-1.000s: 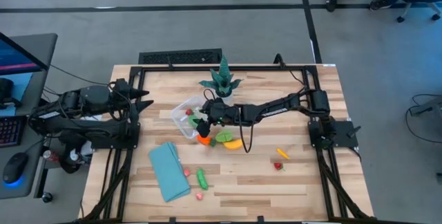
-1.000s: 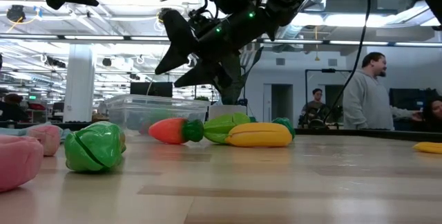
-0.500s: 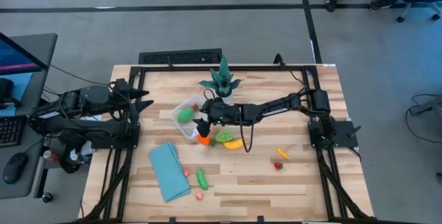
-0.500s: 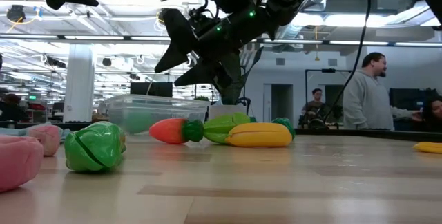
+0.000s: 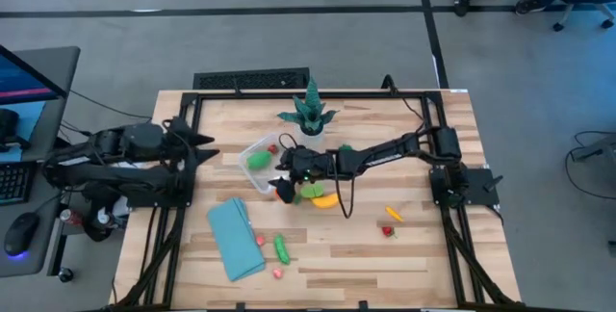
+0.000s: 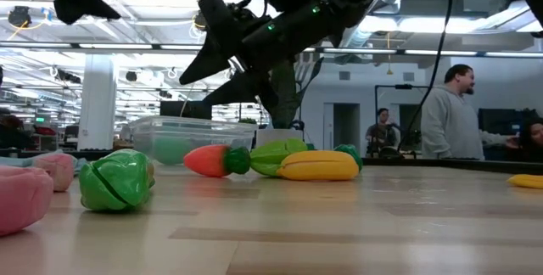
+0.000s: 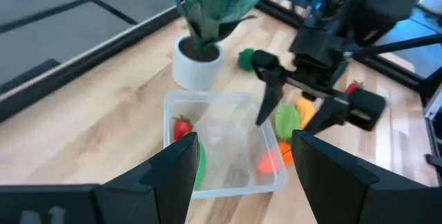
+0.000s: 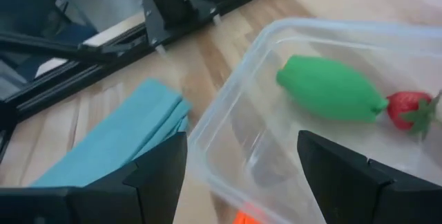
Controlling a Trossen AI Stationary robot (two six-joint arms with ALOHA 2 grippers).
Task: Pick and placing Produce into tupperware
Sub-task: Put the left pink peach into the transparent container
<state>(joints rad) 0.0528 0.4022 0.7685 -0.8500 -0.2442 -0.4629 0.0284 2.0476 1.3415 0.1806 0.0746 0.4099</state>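
The clear tupperware [image 5: 258, 163] rests on its base left of the table's middle. It holds a green piece [image 8: 331, 89] and a red strawberry [image 8: 409, 110]. My right gripper [image 5: 282, 185] hovers open just off the tupperware's near right corner, above an orange carrot [image 6: 212, 160], and holds nothing. A green piece [image 5: 313, 191] and a yellow piece [image 5: 327, 199] lie beside the carrot. My left gripper [image 7: 242, 182] is open at the table's left edge, pointing at the tupperware [image 7: 221, 148].
A teal plant in a white pot [image 5: 310, 112] stands behind the tupperware. A folded light-blue cloth [image 5: 236, 238] lies toward the near edge, with a green piece [image 5: 281, 247] and pink pieces [image 5: 260, 240] beside it. Yellow [image 5: 395, 214] and red [image 5: 389, 231] pieces lie to the right.
The green piece, which was at my right gripper's fingers over the tupperware's edge, now lies inside the tupperware. My right gripper has drawn back toward the table's near edge and stands over the carrot. My left arm has shifted slightly toward the tupperware.
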